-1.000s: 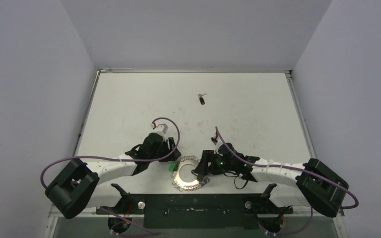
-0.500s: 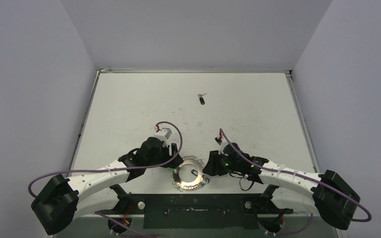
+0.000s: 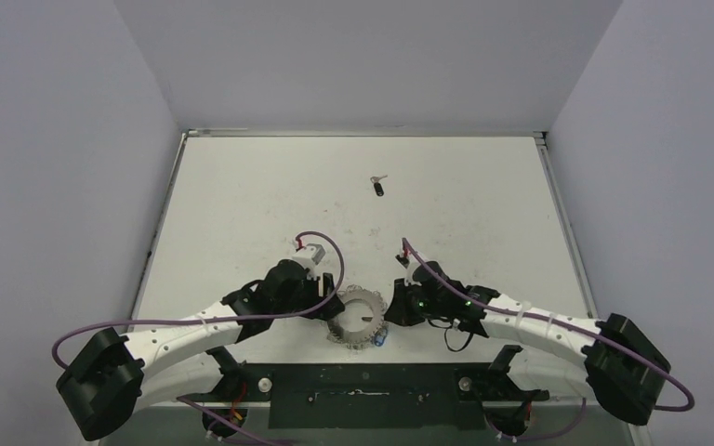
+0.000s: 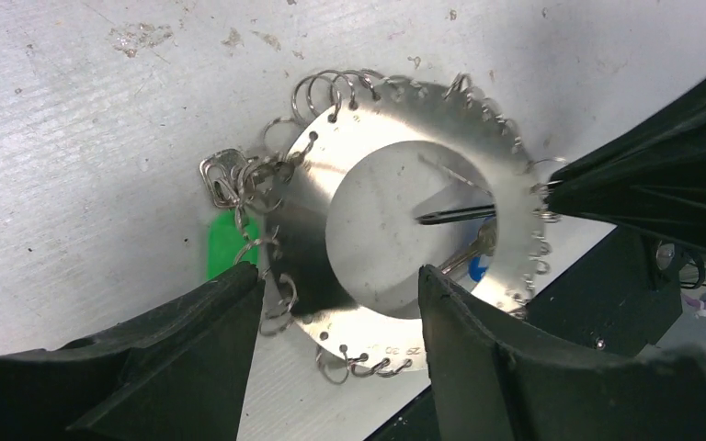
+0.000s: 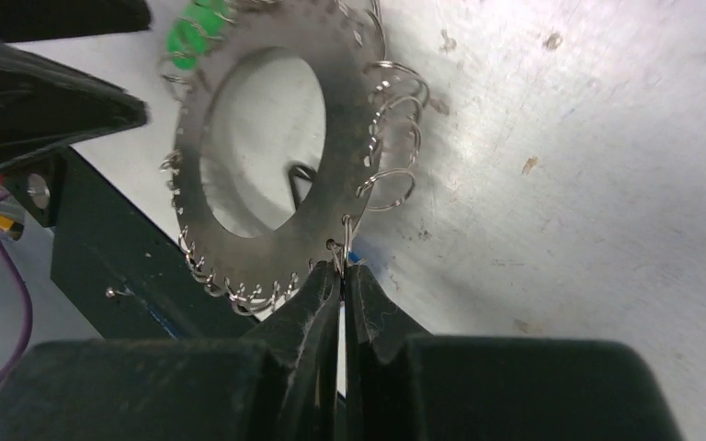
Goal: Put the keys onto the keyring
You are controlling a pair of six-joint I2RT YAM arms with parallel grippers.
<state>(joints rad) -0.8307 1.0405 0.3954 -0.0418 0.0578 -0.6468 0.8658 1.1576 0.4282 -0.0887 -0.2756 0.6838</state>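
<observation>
**Right gripper pinches the keyring's rim; left gripper stands open across from it**

The keyring [image 3: 357, 318] lies near the front edge of the table [image 3: 242, 204], between the two grippers. It stops just short of the black mounting plate [image 3: 363, 383]. It is a flat silvery disc with a hollow centre and small wire loops [image 5: 388, 138] all round its rim.

In the right wrist view, the right gripper [image 5: 341, 276] has its jaws pressed together on the ring's rim, right at one of the loops. The disc appears tilted rather than flat on the table.

The left gripper [image 4: 338, 285] is at the opposite side of the ring. Its jaws are spread, with one fingertip [image 4: 239, 294] just beside the looped rim and the other over the disc. Whether either one touches the metal cannot be told.

A green-headed key [image 4: 223, 244] hangs from the rim near the left gripper. A blue key head [image 3: 378, 339] shows at the ring's near right edge.

A small black-headed key [image 3: 378, 189] lies alone far up the table, well apart from the ring and both arms. A thin dark sliver [image 4: 455, 215] shows inside the hollow centre, and what it is cannot be told.
</observation>
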